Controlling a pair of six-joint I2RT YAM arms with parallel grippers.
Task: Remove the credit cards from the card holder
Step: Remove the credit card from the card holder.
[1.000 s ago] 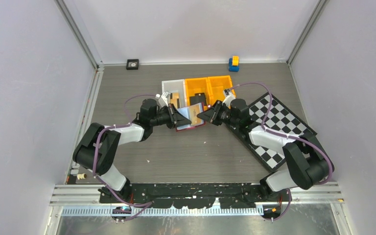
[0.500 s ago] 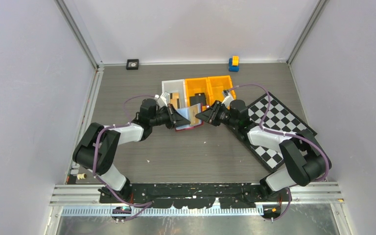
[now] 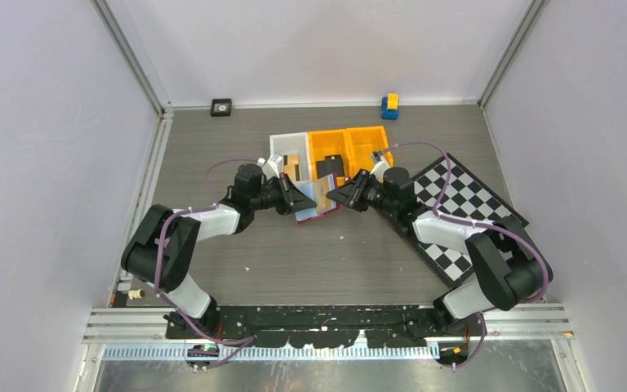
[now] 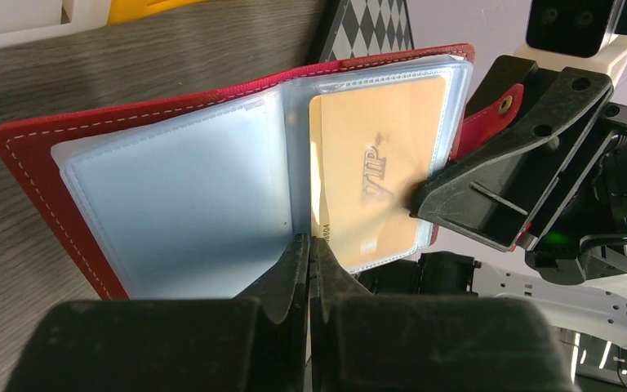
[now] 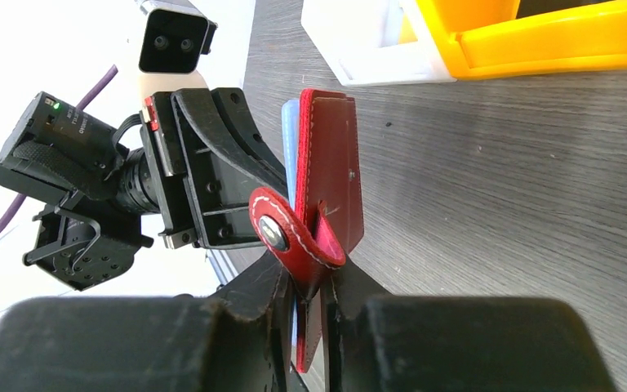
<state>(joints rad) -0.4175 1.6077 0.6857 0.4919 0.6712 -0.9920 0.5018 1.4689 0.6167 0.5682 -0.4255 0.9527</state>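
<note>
The red card holder hangs open above the table between both grippers, showing pale clear sleeves. One tan credit card marked VIP lies in the right sleeve; the left sleeve looks empty. My left gripper is shut with its fingertips at the tan card's inner edge by the fold. My right gripper is shut on the holder's red cover and snap tab; its fingers cover the card's right edge. From above, the holder sits between the left gripper and the right gripper.
Just behind the holder stand a white bin and two orange bins. A chequered board lies under my right arm. A blue and yellow block and a small black square sit by the back wall.
The holder has tilted a little between the grippers, and the tan card still shows from above. The right gripper has edged slightly left. Both arms otherwise hold their places.
</note>
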